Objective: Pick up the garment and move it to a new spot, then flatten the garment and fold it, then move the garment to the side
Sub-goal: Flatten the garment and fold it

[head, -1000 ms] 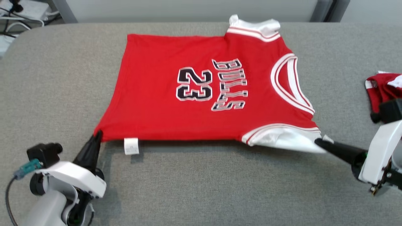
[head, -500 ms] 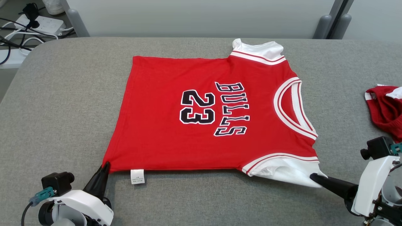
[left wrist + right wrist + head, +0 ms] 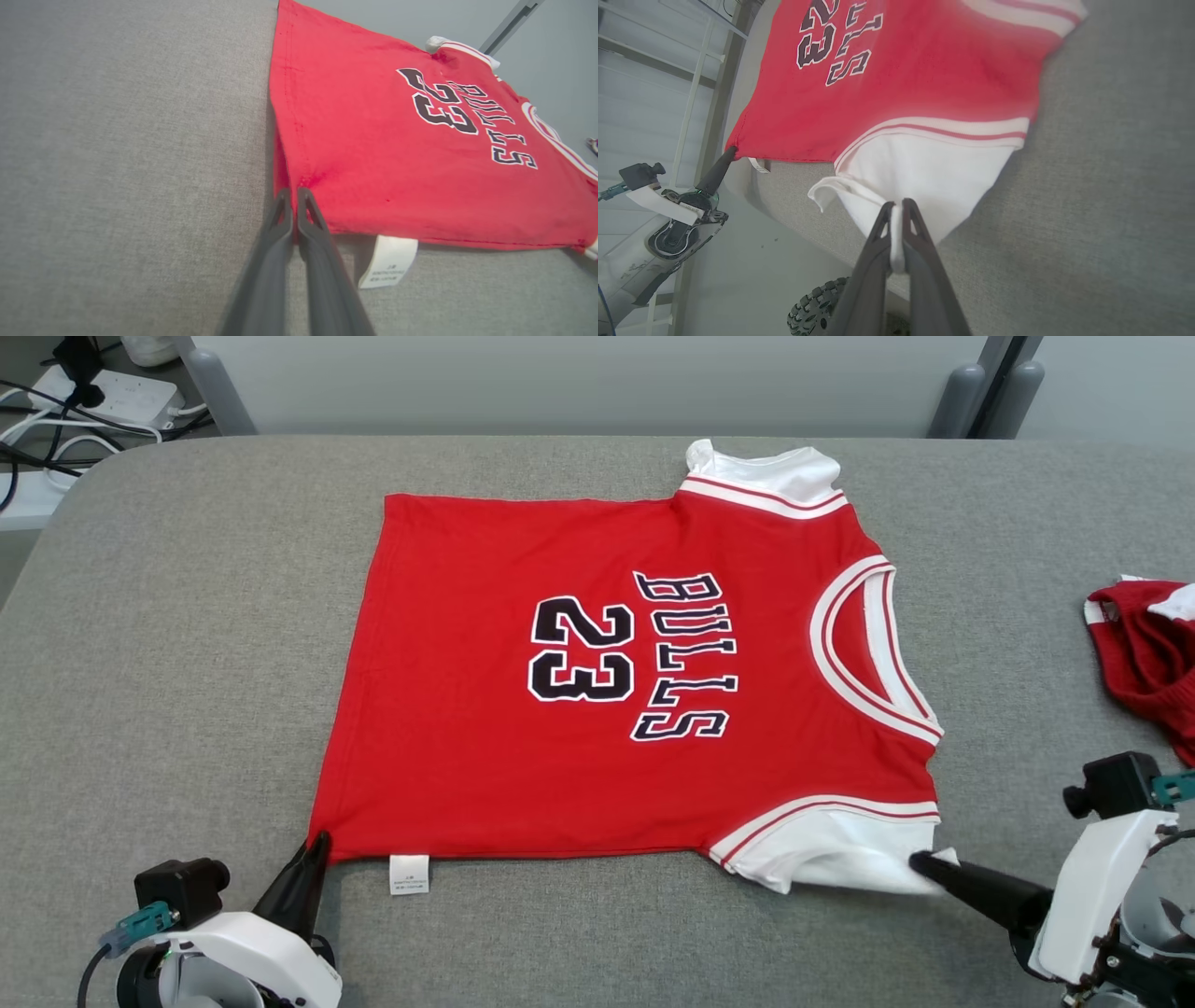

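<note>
The garment point(image 3: 597, 681) is a red jersey with white trim and "BULLS 23" in black, spread flat on the grey table point(image 3: 187, 644), collar toward the right. My left gripper point(image 3: 317, 845) is shut on its near-left hem corner; in the left wrist view the left gripper point(image 3: 294, 193) pinches the red garment point(image 3: 397, 140) at that corner. My right gripper point(image 3: 920, 863) is shut on the white near sleeve; in the right wrist view white cloth of the garment point(image 3: 924, 168) sits between the closed fingers of the right gripper point(image 3: 897, 207).
A second crumpled red garment point(image 3: 1144, 653) lies at the table's right edge. A white care label point(image 3: 409, 875) hangs from the near hem. Cables and a power strip point(image 3: 103, 392) lie on the floor beyond the far left corner.
The camera has tilted, shifting the whole picture down. The jersey now lies flatter, its near edge lowered onto the table, with both grippers still pinching their corners.
</note>
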`<state>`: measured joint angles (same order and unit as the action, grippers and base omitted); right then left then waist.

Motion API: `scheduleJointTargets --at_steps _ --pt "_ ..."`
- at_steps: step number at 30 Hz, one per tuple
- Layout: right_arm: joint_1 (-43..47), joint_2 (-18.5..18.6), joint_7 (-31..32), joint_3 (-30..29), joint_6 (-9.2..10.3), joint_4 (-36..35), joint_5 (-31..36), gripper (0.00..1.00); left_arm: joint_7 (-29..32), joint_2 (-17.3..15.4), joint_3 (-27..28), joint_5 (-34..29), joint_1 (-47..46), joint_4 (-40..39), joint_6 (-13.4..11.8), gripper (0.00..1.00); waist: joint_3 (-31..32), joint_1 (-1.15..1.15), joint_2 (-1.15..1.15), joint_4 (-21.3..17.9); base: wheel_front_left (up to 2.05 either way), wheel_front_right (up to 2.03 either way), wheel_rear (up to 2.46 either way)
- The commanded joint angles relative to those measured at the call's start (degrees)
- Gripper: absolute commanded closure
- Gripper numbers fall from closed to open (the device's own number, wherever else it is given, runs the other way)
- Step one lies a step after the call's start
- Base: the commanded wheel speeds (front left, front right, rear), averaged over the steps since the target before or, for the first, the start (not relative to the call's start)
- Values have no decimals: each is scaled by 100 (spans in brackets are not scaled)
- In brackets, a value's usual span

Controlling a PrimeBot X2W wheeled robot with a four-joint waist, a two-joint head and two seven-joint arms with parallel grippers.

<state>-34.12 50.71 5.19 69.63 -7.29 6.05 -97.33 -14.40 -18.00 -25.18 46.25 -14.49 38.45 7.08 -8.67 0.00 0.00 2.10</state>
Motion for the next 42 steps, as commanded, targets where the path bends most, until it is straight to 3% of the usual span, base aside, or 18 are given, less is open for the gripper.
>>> scheduleJointTargets --at_steps 1,8,14,17,21,25,30,34,42 --pt "209 166 -187 -126 -20 -62 -38 0 -60 -200 233 -79 -150 -44 41 0 3 0 0 -3 0 0 0" --pt "320 317 -787 -473 -20 -175 128 0 -60 -149 702 -537 -103 -51 41 0 81 0 0 14 0 0 0" --pt "275 365 -1791 -731 -20 248 996 0 -60 51 1374 -1079 29 -376 38 0 200 0 0 9 0 0 0" --pt "287 8 -2009 -1285 -20 921 1721 0 -60 322 1965 -1664 207 -827 -32 0 313 0 0 -21 0 0 0" --pt "551 -661 -2016 -2781 -20 1424 2899 0 -60 635 2430 -2206 409 -1314 -78 0 388 0 0 -42 0 0 0" --pt "1114 -1410 -2017 -4212 -20 1467 4266 0 -60 874 2736 -2623 579 -1557 -49 0 464 0 0 -31 0 0 0" --pt "1811 -2224 -2018 -5369 -20 1167 5605 0 -60 1078 2975 -2981 715 -1718 -12 0 572 0 0 -9 0 0 0" --pt "2253 -2713 -2018 -5851 -20 949 6341 0 -60 1202 3060 -3213 826 -1764 9 0 679 0 0 20 0 0 0" --pt "2867 -3322 -2018 -6119 -20 848 7096 0 -60 1406 3087 -3580 1122 -1678 25 0 867 0 0 70 0 0 0"
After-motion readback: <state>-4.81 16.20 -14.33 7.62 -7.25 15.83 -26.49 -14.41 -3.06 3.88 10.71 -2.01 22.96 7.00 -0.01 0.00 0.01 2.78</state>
